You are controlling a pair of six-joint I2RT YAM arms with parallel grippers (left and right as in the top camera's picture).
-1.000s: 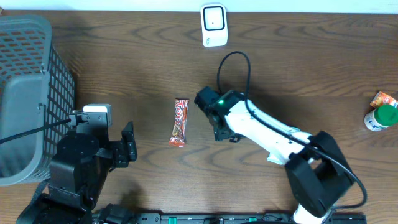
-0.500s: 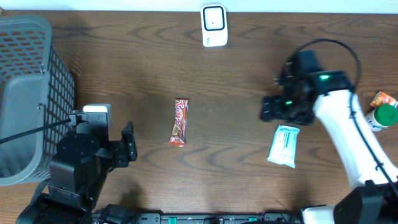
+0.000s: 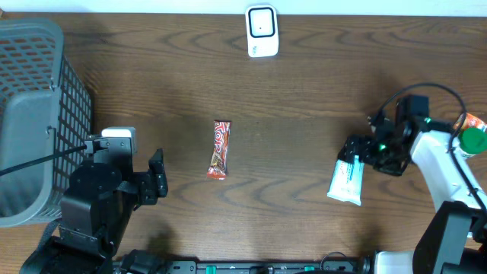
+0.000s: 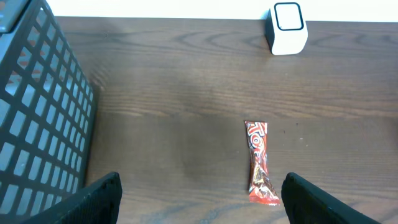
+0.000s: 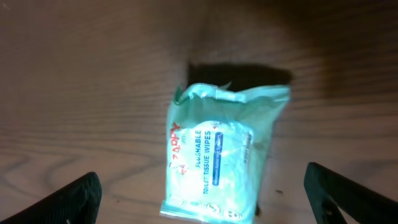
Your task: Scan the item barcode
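A pale green pack of toilet tissue wipes (image 3: pixel 346 181) (image 5: pixel 214 152) lies flat on the wood table at the right. My right gripper (image 3: pixel 354 156) (image 5: pixel 208 200) hovers just over its upper end, open, one finger on each side and nothing held. A red candy bar (image 3: pixel 220 149) (image 4: pixel 259 162) lies in the middle of the table. My left gripper (image 3: pixel 157 177) (image 4: pixel 202 194) stands open and empty to the left of the bar, apart from it. The white scanner (image 3: pixel 261 30) (image 4: pixel 288 28) stands at the table's far edge.
A grey mesh basket (image 3: pixel 38 99) (image 4: pixel 37 106) fills the left side, close to my left arm. A green-capped bottle (image 3: pixel 466 143) and an orange packet (image 3: pixel 470 121) stand at the far right edge, just behind my right arm.
My right arm swung from beside the candy bar over to the right, uncovering the wipes pack, and now sits over it. The left arm, candy bar and pack have not moved.
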